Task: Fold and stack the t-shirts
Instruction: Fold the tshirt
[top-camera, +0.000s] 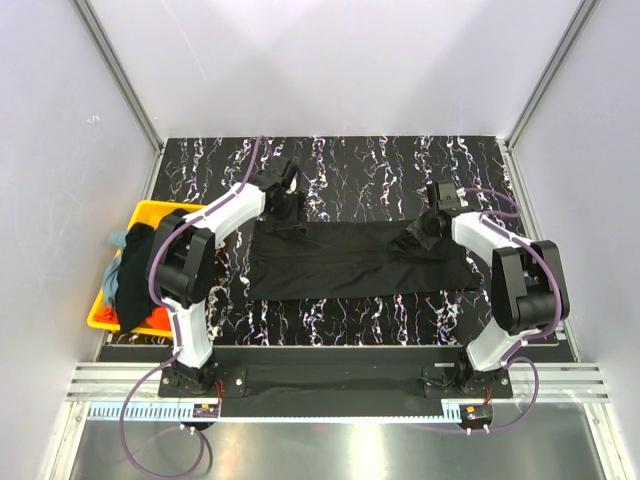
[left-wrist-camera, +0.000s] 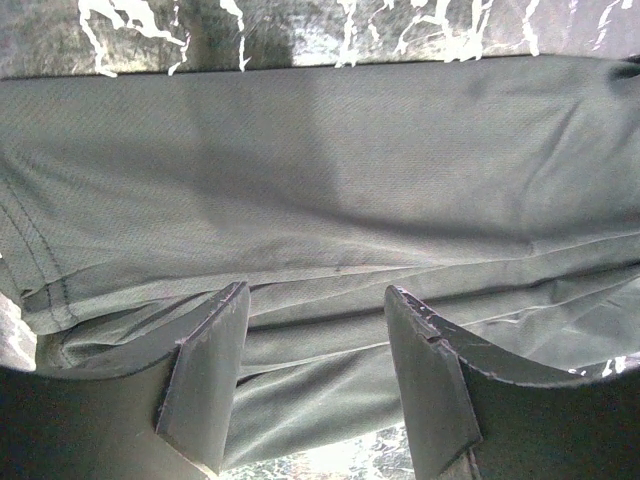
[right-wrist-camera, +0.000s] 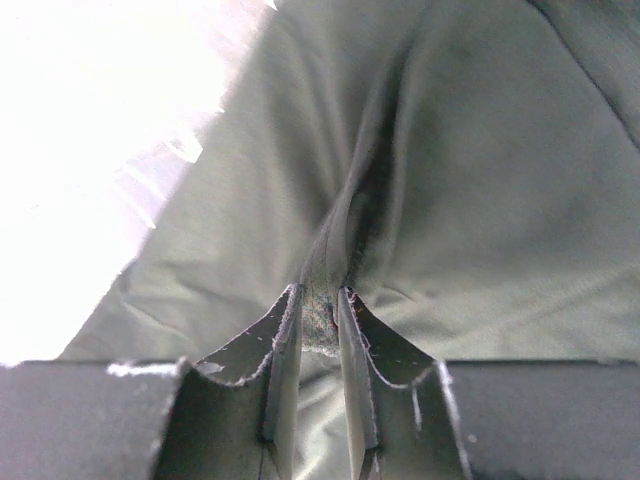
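TABLETOP, MID-FOLD: One black t-shirt (top-camera: 350, 262) lies stretched as a long band across the middle of the frame on the marbled tabletop (top-camera: 340, 165). You are early in the job: the shirt looks narrowed along its length but is not yet brought down to a compact square, and no stack is to be seen anywhere. At the left edge of the frame the heaped t-shirts (top-camera: 128, 275), grey-blue, orange-red and dark, sit unfolded in the yellow bin (top-camera: 150, 210). Your right claw (right-wrist-camera: 318, 295), at the band's right end, is nearly closed and pinches a raised ridge of the black cloth between its fingers. Your left claw (left-wrist-camera: 315, 300), at the band's upper left corner, stands wide apart over the hem with nothing gripped; whether its tips touch the cloth you cannot tell
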